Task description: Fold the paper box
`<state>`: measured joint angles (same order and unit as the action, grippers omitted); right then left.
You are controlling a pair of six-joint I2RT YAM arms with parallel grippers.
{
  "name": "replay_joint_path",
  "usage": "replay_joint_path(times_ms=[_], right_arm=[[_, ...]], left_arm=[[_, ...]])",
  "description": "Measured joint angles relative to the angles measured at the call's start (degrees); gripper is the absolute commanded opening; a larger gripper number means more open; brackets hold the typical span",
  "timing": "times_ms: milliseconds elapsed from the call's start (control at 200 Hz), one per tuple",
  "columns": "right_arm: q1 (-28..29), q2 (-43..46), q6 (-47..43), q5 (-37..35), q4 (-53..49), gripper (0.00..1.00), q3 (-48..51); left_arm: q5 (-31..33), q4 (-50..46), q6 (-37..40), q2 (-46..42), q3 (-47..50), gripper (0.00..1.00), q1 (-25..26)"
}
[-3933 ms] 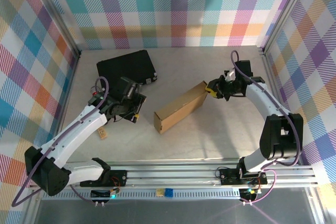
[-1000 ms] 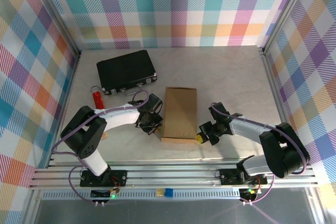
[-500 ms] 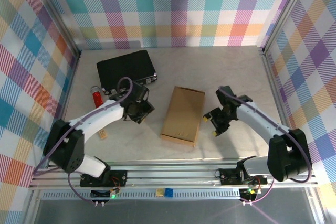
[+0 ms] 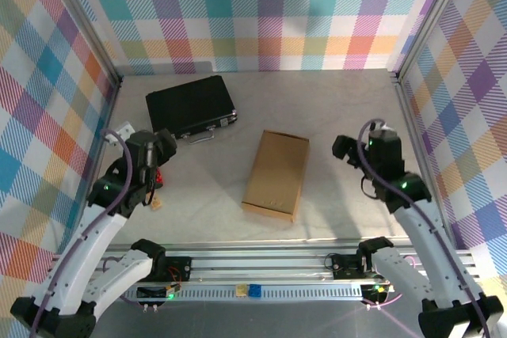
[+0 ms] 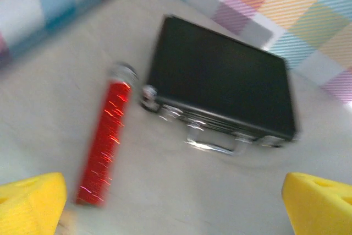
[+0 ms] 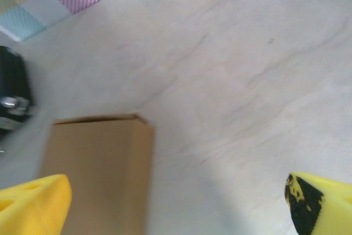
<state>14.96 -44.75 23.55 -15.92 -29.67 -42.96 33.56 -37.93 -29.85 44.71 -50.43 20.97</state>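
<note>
The paper box (image 4: pixel 276 174) lies flat and closed in the middle of the table, a plain brown cardboard rectangle standing free of both arms. In the right wrist view its near corner (image 6: pixel 93 174) is at the lower left. My left gripper (image 4: pixel 161 150) hangs raised at the left, well apart from the box. Its yellow fingertips (image 5: pixel 30 202) sit far apart, and the left gripper (image 5: pixel 176 205) is open with nothing in it. My right gripper (image 4: pixel 346 150) is lifted to the right of the box. The right gripper (image 6: pixel 179 205) is also open and empty, over bare table.
A black case (image 4: pixel 190 104) with a handle lies at the back left, blurred under the left wrist (image 5: pixel 220 81). A red tube (image 5: pixel 104 141) lies beside it. A small wooden block (image 4: pixel 156 203) rests near the left arm. Aluminium rails border the table.
Both grippers have opened and pulled up and away from the box, left arm going left, right arm going right. The box stays flat where it was half a second ago.
</note>
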Motion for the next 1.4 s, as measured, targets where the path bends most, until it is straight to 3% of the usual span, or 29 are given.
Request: replay_joint_path(times_ms=[170, 290, 380, 700, 860, 925, 1050, 1400], right_arm=[[0.00, 1.44, -13.97, -4.33, 15.69, 0.99, 20.81], [-0.63, -4.83, -16.83, -5.05, 24.79, 0.99, 26.16], [-1.57, -11.54, -17.79, -4.63, 30.69, 0.99, 25.75], [-9.97, -31.43, -21.33, 4.83, 57.53, 0.99, 21.84], [-12.81, -38.58, -22.67, 10.58, 68.89, 0.99, 20.46], [-13.14, -41.62, -23.10, 12.44, 73.88, 0.99, 21.42], [-13.14, -42.84, -23.17, 13.49, 74.29, 0.99, 21.38], [-13.31, -42.84, -23.17, 13.66, 74.71, 0.99, 20.31]], left_arm=[[0.09, 8.76, 18.05, -6.08, 16.94, 1.00, -0.61], [-4.00, 18.97, 21.68, -6.73, 27.76, 1.00, -2.67], [-7.06, 26.88, 22.62, -1.88, 32.35, 1.00, -4.85], [-20.83, 61.07, 25.03, 30.23, 29.44, 1.00, -17.29], [-26.82, 71.60, 27.19, 41.72, 23.80, 1.00, -19.37], [-28.63, 76.56, 28.33, 43.67, 24.72, 1.00, -19.37], [-29.49, 87.23, 28.87, 44.72, 29.73, 1.00, -19.43], [-30.12, 87.60, 29.27, 45.24, 28.46, 1.00, -19.45]])
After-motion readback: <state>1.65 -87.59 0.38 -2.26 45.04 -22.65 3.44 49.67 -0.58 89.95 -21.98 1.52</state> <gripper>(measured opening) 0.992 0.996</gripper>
